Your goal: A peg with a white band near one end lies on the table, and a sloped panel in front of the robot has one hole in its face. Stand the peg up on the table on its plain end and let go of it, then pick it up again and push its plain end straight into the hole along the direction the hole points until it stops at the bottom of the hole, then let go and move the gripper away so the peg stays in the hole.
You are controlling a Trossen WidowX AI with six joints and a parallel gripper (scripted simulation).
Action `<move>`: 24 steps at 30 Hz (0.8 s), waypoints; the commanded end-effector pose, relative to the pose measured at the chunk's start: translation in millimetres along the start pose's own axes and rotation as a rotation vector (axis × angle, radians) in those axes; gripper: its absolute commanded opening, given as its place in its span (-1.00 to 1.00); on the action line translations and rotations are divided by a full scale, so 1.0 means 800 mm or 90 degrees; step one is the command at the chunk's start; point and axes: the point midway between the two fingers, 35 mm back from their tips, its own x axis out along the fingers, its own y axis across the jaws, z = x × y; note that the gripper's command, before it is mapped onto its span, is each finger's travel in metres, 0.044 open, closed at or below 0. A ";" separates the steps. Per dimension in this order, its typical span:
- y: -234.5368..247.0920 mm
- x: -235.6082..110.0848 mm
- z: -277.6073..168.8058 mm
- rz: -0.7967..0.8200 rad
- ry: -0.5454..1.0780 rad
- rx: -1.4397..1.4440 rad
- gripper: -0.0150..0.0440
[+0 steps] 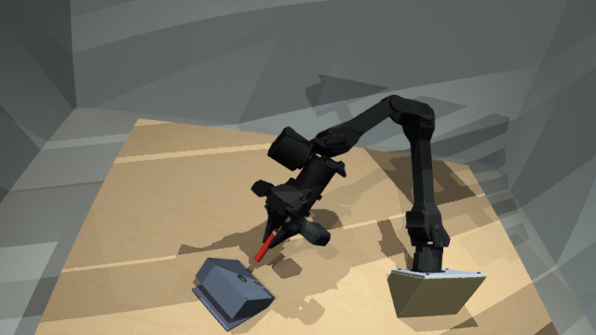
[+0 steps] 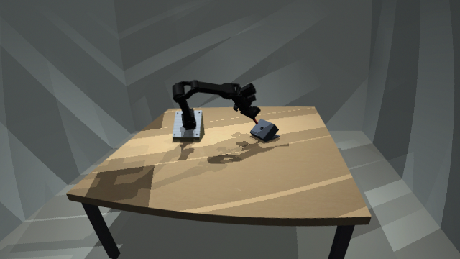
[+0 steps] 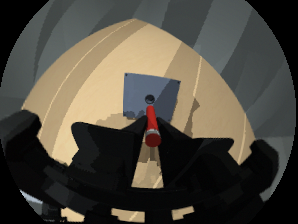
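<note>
Where grey walls loom, wooden table [image 2: 251, 187] shadow-streaked.

A red peg [image 1: 264, 247] was held tilted above the table, its free end aimed at the hole [image 1: 241, 278] in the grey sloped panel [image 1: 233, 290], just short of it.

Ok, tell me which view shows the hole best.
Wrist: it looks down the held peg at the panel, the hole just past the peg's tip. Top shows the hole small and oblique; exterior shows only a dot.
</note>
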 end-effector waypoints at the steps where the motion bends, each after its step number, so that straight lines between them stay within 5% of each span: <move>1: 0.001 0.008 0.002 0.002 -0.005 -0.004 -0.49; 24: -0.001 0.041 0.004 -0.002 -0.015 -0.005 -0.49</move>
